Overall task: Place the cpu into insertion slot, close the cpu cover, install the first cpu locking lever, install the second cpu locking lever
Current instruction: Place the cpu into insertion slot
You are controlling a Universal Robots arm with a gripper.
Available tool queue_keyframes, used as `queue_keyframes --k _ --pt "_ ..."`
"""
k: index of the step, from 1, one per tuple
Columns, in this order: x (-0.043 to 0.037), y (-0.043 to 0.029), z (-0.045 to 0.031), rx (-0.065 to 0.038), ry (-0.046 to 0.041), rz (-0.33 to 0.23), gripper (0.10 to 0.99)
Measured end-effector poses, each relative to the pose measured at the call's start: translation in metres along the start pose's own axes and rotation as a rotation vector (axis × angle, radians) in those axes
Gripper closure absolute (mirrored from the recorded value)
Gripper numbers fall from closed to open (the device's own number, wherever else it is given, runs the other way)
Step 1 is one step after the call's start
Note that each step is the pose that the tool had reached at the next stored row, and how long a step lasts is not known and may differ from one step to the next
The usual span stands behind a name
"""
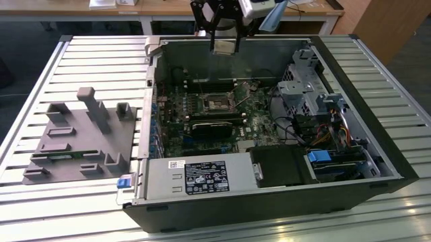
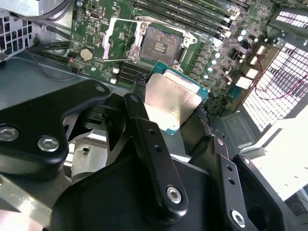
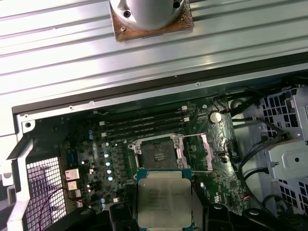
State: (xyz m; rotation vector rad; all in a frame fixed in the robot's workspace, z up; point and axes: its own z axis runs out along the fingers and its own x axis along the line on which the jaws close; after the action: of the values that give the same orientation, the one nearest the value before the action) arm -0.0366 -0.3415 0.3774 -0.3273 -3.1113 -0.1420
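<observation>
cpu is clamped by its edges in the jaws of the gripper, hanging above the open computer case, well clear of the board. Down there the insertion slot sits bare, with the cpu cover flipped open beside it.

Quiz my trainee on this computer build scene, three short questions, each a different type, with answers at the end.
1. True or false: the cpu is seated in the insertion slot.
2. The jaws are: A) open and empty, B) shut on the cpu, C) shut on a cable.
3. Fill in: the cpu cover stands ____, leaving the slot's centre exposed.

Key: 1 false, it is held above the board; 2 B; 3 open.
</observation>
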Motion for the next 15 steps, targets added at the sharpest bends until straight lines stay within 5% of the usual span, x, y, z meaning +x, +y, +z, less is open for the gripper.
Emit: queue_keyframes --k 15 --pt "0.0000 0.0000 0.0002 -0.001 -0.0041 0.046 0.545"
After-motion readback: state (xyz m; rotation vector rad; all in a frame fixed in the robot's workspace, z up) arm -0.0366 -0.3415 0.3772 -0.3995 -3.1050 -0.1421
